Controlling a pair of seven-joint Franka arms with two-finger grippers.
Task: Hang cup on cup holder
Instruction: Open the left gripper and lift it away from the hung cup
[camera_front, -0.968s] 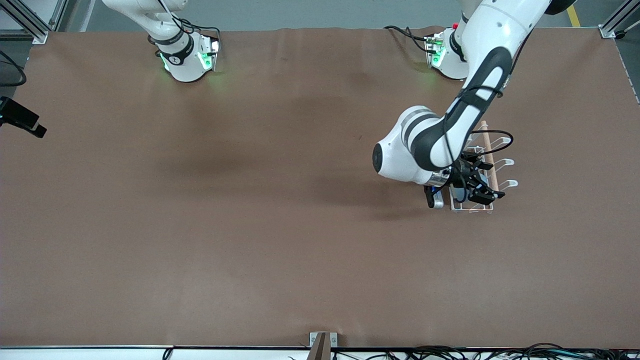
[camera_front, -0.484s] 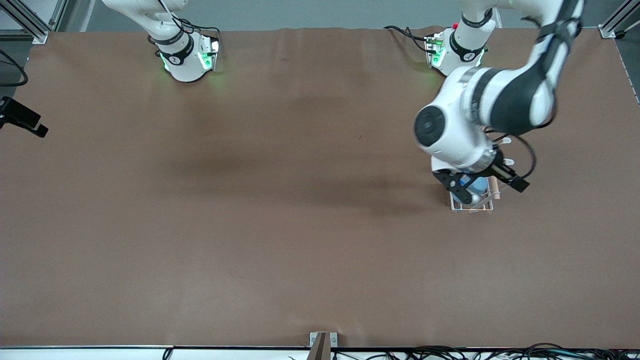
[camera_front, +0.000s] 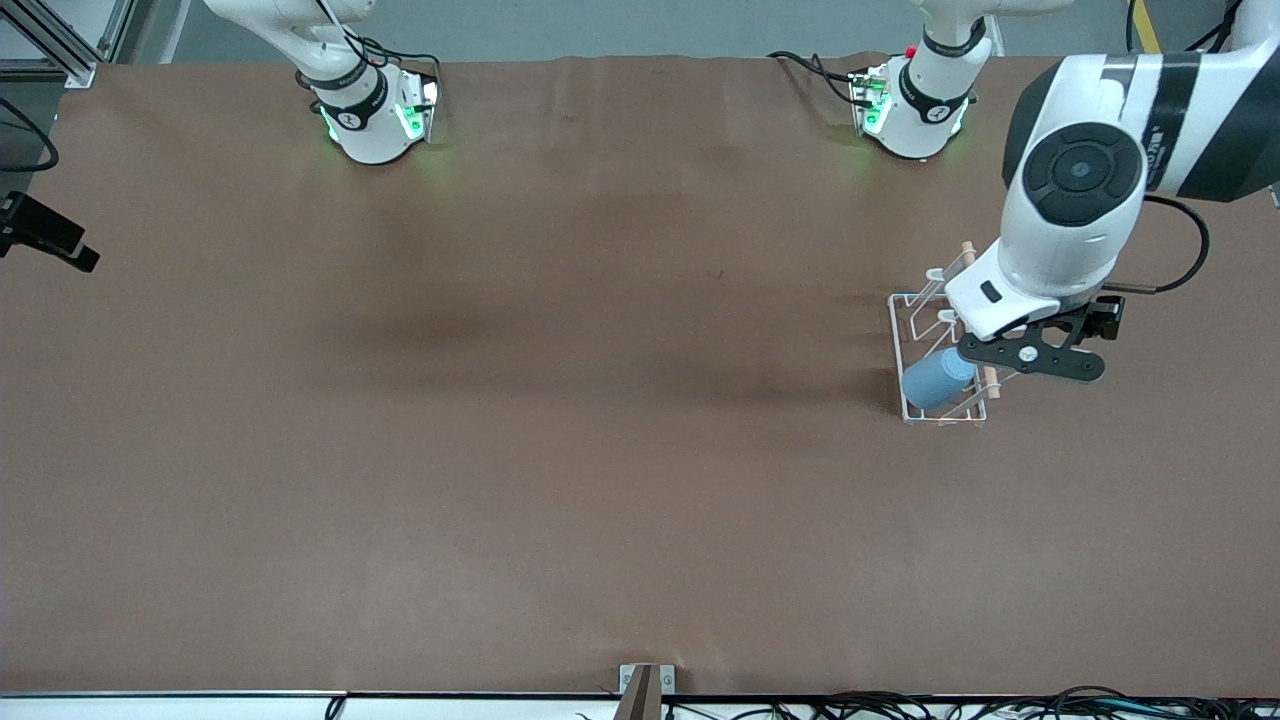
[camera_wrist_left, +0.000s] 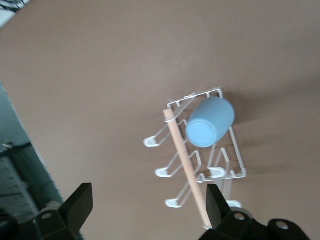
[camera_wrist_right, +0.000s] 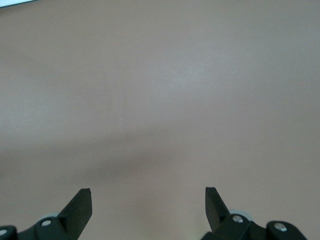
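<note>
The light-blue cup (camera_front: 938, 380) hangs tilted on a prong of the white wire cup holder (camera_front: 893, 335), at the rack's end nearer the front camera. Its closed bottom points outward. The holder's wooden rod (camera_front: 968, 250) runs across the top. My left gripper (camera_front: 1030, 357) is up in the air over the rack's side toward the left arm's end, open and empty. The left wrist view shows the cup (camera_wrist_left: 210, 121) on the rack (camera_wrist_left: 239, 159) well below the left gripper (camera_wrist_left: 148, 205). My right gripper (camera_wrist_right: 148, 205) is open and empty over bare table; the right arm waits.
The brown table cover (camera_front: 560, 420) spreads wide around the rack. My right gripper is up in the air toward the right arm's end. A metal bracket (camera_front: 645, 683) stands at the front edge, with cables along it.
My left gripper stayed open and rose, swinging toward the left arm's end of the table. The cup stays on the prong. The right arm has not moved.
</note>
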